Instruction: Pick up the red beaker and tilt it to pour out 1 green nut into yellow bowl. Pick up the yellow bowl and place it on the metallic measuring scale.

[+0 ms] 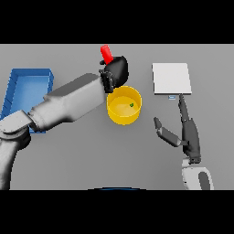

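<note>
While your left hand point(116, 71) grips the red beaker point(106, 54) just behind the yellow bowl point(124, 105), one green nut point(131, 105) already lies inside. The scale point(171, 78) sits right of the bowl; your right hand point(176, 132), fingers relaxed and empty, is nearer the scale.

Legible text, labels, brands, numbers, signs: none. The flat metallic measuring scale point(171, 78) carries a small pale blue display patch at its front edge; nothing can be read on it.
</note>
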